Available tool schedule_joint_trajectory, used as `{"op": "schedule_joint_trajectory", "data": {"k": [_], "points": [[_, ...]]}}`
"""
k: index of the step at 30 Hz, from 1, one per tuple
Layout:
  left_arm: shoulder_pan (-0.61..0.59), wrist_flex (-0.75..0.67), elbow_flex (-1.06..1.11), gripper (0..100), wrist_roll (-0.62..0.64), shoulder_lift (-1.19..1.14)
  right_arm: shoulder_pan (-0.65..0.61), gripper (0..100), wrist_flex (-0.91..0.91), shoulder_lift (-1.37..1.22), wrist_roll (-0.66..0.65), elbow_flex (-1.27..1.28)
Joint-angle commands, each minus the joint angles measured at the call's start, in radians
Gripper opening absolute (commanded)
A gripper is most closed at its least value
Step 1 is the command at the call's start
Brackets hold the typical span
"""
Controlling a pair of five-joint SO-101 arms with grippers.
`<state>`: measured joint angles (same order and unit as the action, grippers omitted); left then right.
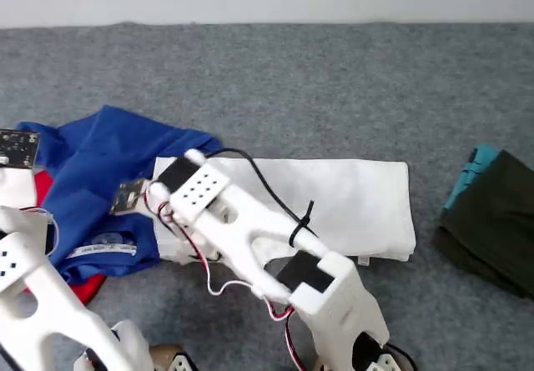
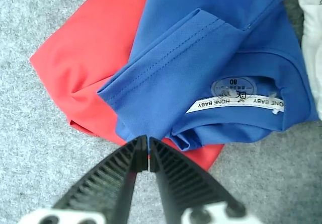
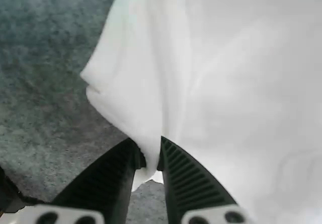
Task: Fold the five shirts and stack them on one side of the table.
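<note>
The white shirt [image 1: 350,204] lay flat, folded to a broad rectangle, on the grey table [image 1: 334,79]. The right gripper [image 3: 149,158] sat at that shirt's edge on the left arm's side, its jaws clamped on a bunched fold of the white cloth. Touching that same edge lay the crumpled blue shirt [image 1: 100,171], collar label up, with the red shirt [image 2: 90,58] under it and sticking out on the side away from the white shirt. The left gripper [image 2: 149,153] hung with its jaws together, tips at the blue shirt's hem. Well apart from the white shirt's opposite edge, 1 dark green shirt [image 1: 492,221] lay folded on 1 teal shirt [image 1: 471,171].
</note>
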<state>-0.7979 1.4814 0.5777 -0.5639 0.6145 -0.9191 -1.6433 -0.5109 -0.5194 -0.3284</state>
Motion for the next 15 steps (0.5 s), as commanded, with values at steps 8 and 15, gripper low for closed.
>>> {"op": "schedule_joint_trajectory", "data": {"k": [8,15], "points": [[-0.002,0.0,0.03,2,0.011,0.025,0.128,1.0,0.097,0.002,-0.015,-0.089],[-0.002,-0.003,0.036,2,0.011,0.026,0.162,5.3,0.088,-0.097,-0.068,-0.235]]}}
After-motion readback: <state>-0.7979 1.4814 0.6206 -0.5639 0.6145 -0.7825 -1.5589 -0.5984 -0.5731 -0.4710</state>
